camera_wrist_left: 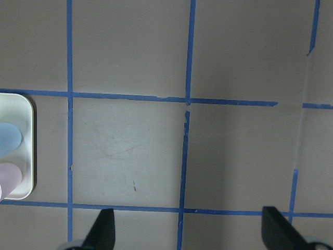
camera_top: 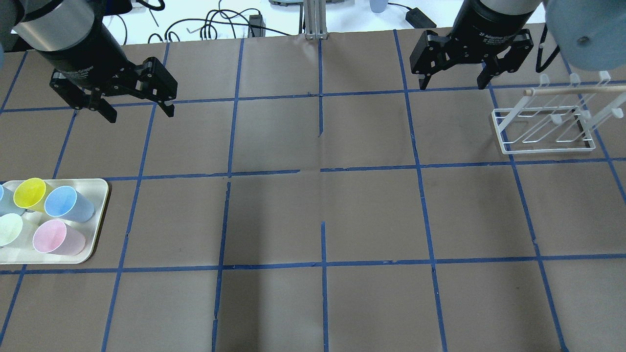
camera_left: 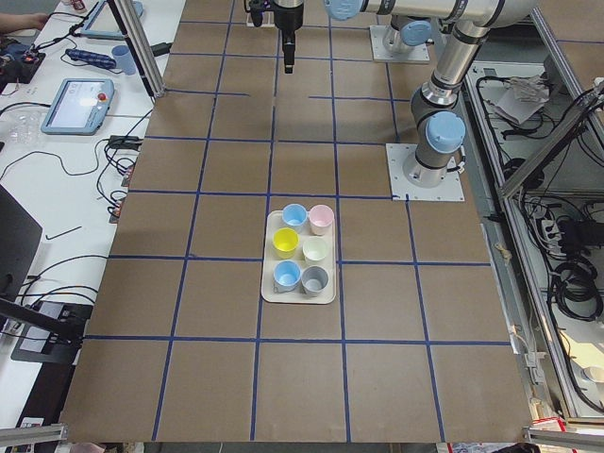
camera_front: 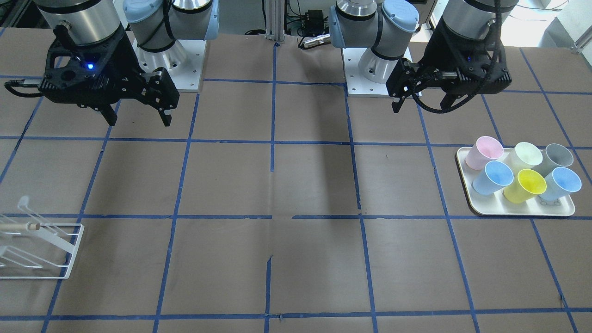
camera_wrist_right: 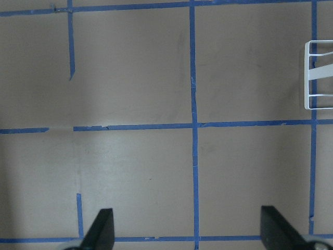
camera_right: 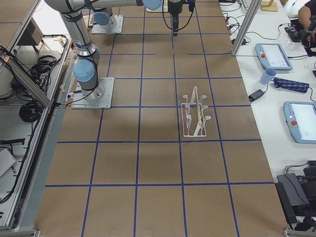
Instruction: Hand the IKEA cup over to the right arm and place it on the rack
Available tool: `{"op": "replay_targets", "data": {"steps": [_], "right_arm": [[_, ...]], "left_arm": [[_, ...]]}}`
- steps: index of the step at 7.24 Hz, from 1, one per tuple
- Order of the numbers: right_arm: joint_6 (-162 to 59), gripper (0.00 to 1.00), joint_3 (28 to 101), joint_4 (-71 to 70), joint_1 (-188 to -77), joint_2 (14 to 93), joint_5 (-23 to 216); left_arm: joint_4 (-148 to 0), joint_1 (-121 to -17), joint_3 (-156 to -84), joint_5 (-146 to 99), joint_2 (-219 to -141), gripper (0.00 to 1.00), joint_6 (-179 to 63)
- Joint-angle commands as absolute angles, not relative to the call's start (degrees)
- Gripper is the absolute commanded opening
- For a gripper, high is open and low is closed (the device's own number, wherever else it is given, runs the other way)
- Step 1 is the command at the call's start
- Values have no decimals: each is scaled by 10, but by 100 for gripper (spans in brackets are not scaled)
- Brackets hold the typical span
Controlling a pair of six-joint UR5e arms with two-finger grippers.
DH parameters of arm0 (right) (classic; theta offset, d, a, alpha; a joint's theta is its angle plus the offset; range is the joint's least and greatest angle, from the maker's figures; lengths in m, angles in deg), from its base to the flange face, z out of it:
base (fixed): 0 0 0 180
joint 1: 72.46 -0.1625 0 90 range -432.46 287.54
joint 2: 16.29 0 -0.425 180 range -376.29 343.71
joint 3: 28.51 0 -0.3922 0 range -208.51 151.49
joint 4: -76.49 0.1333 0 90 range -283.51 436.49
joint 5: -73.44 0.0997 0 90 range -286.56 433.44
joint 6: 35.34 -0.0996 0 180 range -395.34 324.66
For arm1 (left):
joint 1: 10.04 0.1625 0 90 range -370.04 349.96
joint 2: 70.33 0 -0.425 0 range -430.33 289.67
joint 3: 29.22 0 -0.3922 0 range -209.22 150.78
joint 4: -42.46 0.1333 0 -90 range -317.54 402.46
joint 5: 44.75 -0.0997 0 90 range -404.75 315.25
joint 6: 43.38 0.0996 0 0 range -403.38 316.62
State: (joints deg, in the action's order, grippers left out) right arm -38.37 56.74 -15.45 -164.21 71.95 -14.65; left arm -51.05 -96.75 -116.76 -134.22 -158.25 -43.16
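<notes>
The left arm (camera_top: 58, 29) and the right arm (camera_top: 494, 14) hung above the table (camera_top: 313, 215), well apart, one toward each end. The left gripper (camera_top: 139, 113) pointed down at the table, jaws spread wide, nothing between them. The right gripper (camera_top: 453, 82) matched it, spread and empty.

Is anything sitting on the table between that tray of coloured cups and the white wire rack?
No. In the overhead view only bare brown table crossed by blue tape lies between the tray and the rack.

No readable lettering shows on the right gripper (camera_top: 455, 79); the left gripper (camera_top: 140, 113) shows none either.
</notes>
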Motion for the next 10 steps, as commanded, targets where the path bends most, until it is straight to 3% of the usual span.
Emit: {"op": "replay_targets", "data": {"steps": [1,5,10], "right_arm": [[-384,100,567,-154,-1642,720,-145],[-384,100,567,-157,-1642,720,-147],[-384,100,568,-157,-1642,720,-146]], "left_arm": [[-511,-968,-1168,-1342,-1582,100,-431],[-509,-954,-1172,-1345,-1581,100,-391],[-511,-737,-1183,-1343,-1589,100,-182]]}}
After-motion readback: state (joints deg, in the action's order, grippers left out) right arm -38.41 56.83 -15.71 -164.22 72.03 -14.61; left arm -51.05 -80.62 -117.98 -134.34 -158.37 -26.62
